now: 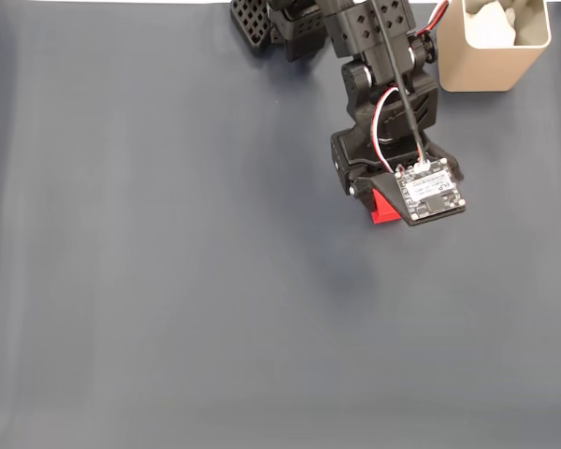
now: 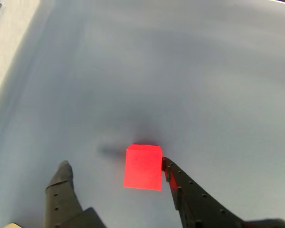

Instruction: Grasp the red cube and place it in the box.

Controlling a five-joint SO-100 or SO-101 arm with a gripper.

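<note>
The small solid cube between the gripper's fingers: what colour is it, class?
Bright red: the small solid cube shows plainest in the wrist view.

Wrist view: the small bright red matte cube is sitting on the dark grey-blue table surface, low in the frame and slightly right of centre. The black two-finger gripper is reaching in from the near edge with its jaws spread. The right finger is touching the cube's right face and picking up a red reflection. The left finger is standing clear of the cube's left face. A soft shadow is lying just beyond the cube.
</note>
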